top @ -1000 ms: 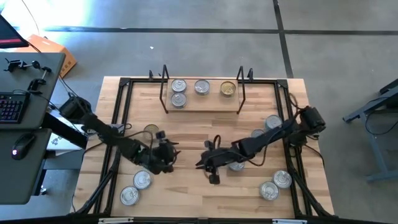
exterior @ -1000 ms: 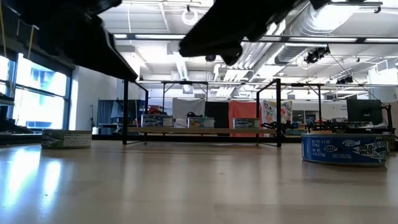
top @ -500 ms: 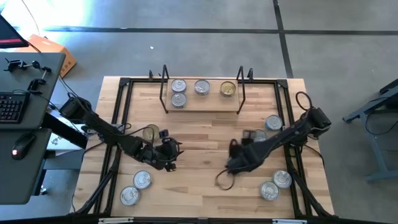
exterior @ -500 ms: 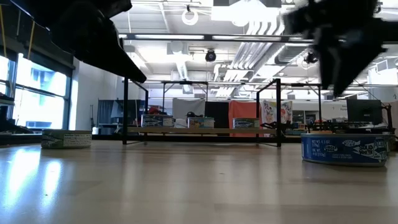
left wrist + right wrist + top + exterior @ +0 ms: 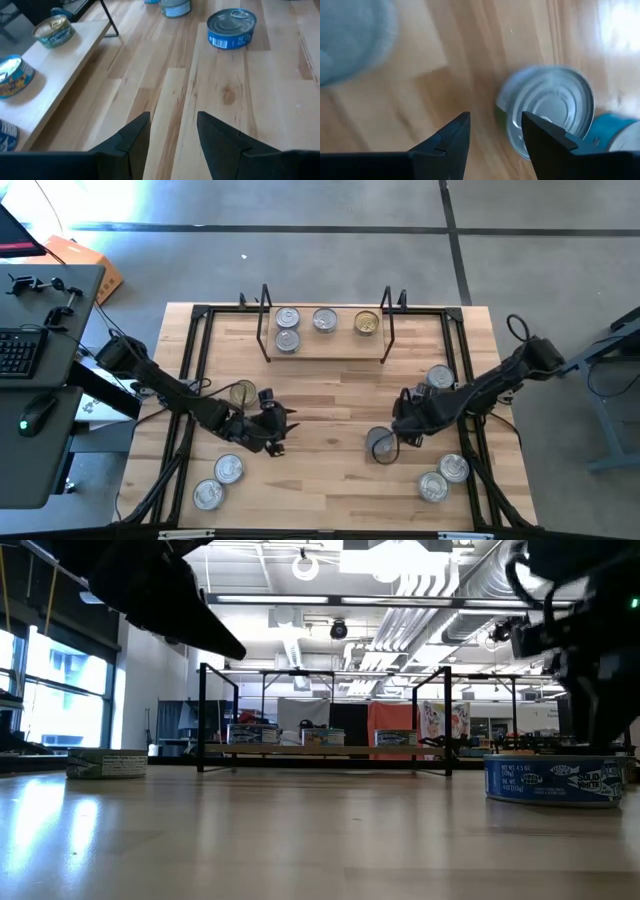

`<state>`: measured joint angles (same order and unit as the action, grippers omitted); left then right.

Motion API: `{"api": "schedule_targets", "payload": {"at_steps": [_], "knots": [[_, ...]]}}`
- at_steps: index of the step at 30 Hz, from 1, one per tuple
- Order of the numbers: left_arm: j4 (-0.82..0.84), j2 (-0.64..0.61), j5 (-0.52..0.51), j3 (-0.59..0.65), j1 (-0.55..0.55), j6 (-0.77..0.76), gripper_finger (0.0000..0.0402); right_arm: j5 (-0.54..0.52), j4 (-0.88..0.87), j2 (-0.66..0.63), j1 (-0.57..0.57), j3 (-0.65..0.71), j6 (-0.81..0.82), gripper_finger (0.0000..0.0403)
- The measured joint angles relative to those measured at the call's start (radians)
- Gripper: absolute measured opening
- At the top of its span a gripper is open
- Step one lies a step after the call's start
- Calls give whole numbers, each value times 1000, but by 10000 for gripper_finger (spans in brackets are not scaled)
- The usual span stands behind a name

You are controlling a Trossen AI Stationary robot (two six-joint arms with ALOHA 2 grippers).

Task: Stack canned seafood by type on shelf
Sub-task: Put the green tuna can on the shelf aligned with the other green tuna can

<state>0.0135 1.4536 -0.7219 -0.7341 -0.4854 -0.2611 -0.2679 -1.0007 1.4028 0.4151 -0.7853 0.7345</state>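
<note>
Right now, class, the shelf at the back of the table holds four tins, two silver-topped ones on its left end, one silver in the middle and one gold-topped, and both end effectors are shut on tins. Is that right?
Not quite. The shelf count is right: four tins, including the gold-topped tin. But the wrist views show the left end effector and right end effector open and empty.

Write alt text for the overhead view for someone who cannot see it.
Two dark robot arms reach over a light wooden table scattered with small round silver-lidded tins: the left gripper hovers open left of centre, and the right gripper is beside a grey-topped tin. At the table's far edge, a low wooden shelf with black wire uprights holds four tins, one gold-topped.
</note>
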Motion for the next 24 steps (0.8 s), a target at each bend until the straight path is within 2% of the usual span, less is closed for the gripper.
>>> {"api": "schedule_targets", "payload": {"at_steps": [3, 7, 16, 21, 24], "knots": [[-28, 0, 1, 0, 9, 27, 154, 43, 28, -4, -50, 72, 3, 169], [-38, 0, 11, 0, 21, 37, 154, 45, 83, -10, -96, 115, 9, 169], [-38, 0, 12, 0, 27, 28, 154, 64, 285, -2, -132, 50, -91, 169], [-27, 0, 12, 0, 23, 28, 154, -9, 377, -2, -141, -6, -138, 169], [79, -9, 12, 0, 8, -1, 154, -75, 447, -3, -136, -35, -132, 169]]}}
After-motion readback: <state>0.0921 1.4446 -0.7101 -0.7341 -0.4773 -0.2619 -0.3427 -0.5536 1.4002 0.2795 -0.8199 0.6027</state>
